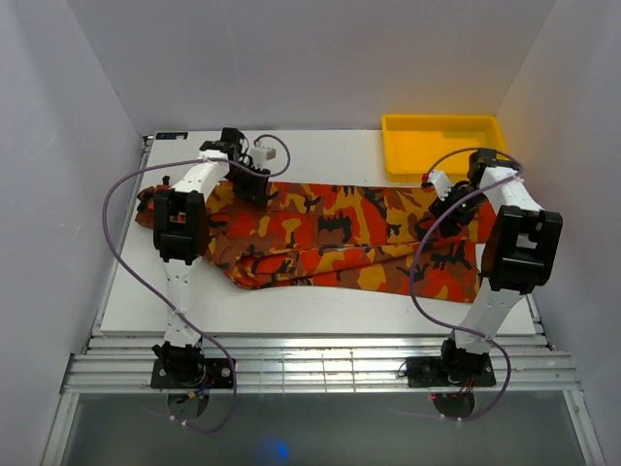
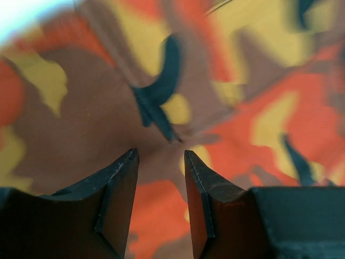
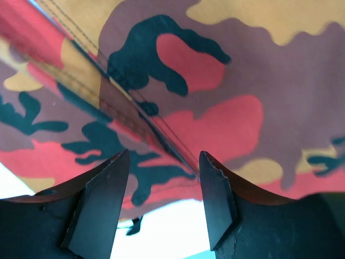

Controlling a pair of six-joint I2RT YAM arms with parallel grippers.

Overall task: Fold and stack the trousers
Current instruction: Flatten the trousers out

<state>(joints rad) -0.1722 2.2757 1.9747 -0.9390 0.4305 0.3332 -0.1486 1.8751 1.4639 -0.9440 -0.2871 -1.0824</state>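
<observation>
The camouflage trousers lie spread lengthwise across the white table, with the waist end at the left and the legs reaching right. My left gripper is low over the trousers' upper left part. In the left wrist view the gripper is open, with creased fabric close beneath its tips. My right gripper is over the right end of the trousers. In the right wrist view the gripper is open over a seam and edge of the fabric, with white table showing below that edge.
A plain yellow tray stands at the back right of the table, just beyond the right arm. White walls enclose the table on three sides. Purple cables loop off both arms.
</observation>
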